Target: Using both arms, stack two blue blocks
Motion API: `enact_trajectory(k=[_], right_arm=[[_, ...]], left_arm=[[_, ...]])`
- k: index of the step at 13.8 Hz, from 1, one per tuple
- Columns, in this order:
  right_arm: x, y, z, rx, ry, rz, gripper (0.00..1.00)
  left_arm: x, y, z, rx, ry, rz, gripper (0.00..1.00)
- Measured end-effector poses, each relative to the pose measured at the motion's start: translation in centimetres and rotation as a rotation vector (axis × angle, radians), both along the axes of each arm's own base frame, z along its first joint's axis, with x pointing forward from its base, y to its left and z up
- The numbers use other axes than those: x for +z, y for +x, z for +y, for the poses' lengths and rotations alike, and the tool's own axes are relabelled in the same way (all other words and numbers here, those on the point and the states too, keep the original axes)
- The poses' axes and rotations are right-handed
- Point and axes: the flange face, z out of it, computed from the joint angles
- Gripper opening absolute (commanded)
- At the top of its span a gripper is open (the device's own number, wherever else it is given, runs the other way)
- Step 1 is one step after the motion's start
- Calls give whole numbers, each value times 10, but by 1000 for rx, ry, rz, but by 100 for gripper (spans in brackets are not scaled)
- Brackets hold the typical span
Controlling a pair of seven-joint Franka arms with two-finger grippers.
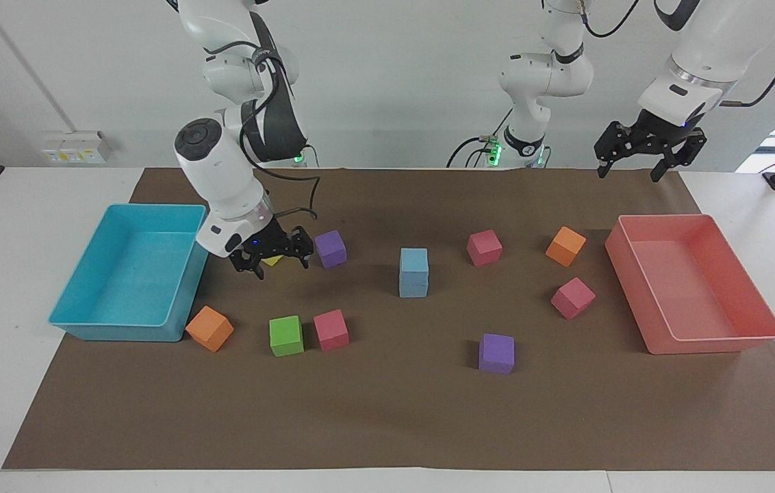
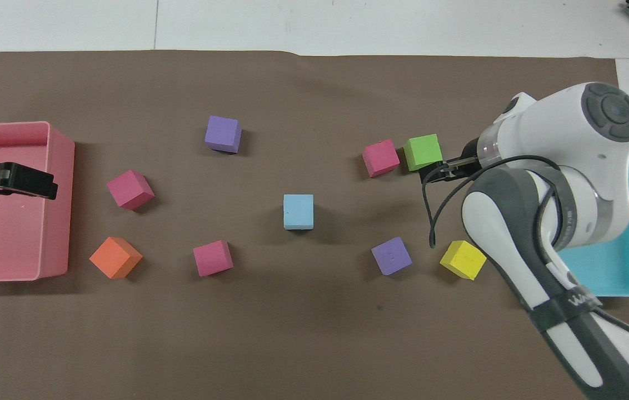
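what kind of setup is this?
Likely a robot manipulation lab bench: two arms over brown paper, scattered foam cubes, a turquoise tray and a pink tray.

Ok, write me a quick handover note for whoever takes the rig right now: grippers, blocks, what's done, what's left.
Left gripper: open, empty, raised near the pink tray.
Right gripper: open, empty, raised well above the mat beside the turquoise tray, with the yellow cube under it in the facing view.
Blue blocks: upper blue block sits squarely on the lower blue block mid-mat; in the overhead view they read as one cube.
Done: the stack stands, and no gripper touches it.
Left: nothing on the stack; at most park both arms. The other coloured cubes lie loose on the mat.
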Motion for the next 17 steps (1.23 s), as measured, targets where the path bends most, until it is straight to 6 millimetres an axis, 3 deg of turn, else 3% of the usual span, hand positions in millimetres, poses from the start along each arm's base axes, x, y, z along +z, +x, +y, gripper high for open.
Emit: enact_trajectory(k=[4, 8, 15, 17], right_arm=[[39, -2, -26, -13, -40, -12, 100], [89, -18, -71, -60, -88, -50, 100], [170, -53, -103, -96, -132, -10, 100], [183, -59, -112, -110, -133, 18, 100]], left_arm=[[-1, 0, 3, -2, 0, 1, 100], [-1, 0, 3, -1, 0, 3, 100], [-2, 1, 13, 16, 0, 4, 100], [-2, 1, 12, 16, 0, 5, 100]])
